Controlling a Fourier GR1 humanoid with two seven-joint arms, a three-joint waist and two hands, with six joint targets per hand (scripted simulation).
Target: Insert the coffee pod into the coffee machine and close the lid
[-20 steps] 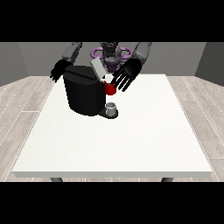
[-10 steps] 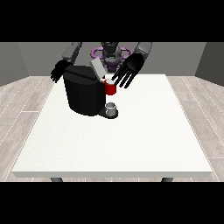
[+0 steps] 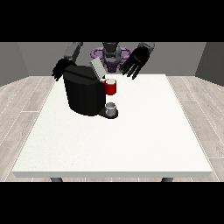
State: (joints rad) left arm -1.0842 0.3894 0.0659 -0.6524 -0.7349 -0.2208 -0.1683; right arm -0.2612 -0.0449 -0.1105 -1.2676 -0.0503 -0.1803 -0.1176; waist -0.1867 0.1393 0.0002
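A grey thing (image 3: 112,107) is sitting on the machine's (image 3: 85,89) base, under a red thing at the machine (image 3: 111,86); I cannot tell whether it is the pod. The lid (image 3: 97,68) is standing open. The robot hand at the view's right (image 3: 134,63) is lifting away, fingers spread, holding nothing. The other robot hand (image 3: 58,70) is waiting behind the machine on the counter (image 3: 131,140).

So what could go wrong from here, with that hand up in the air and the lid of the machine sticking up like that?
The hand at the view's right hangs above the table with fingers spread, close to the raised lid; coming down, it might knock the lid or the red thing at the machine. The hand at the view's left is half hidden behind the coffee machine and could nudge it.
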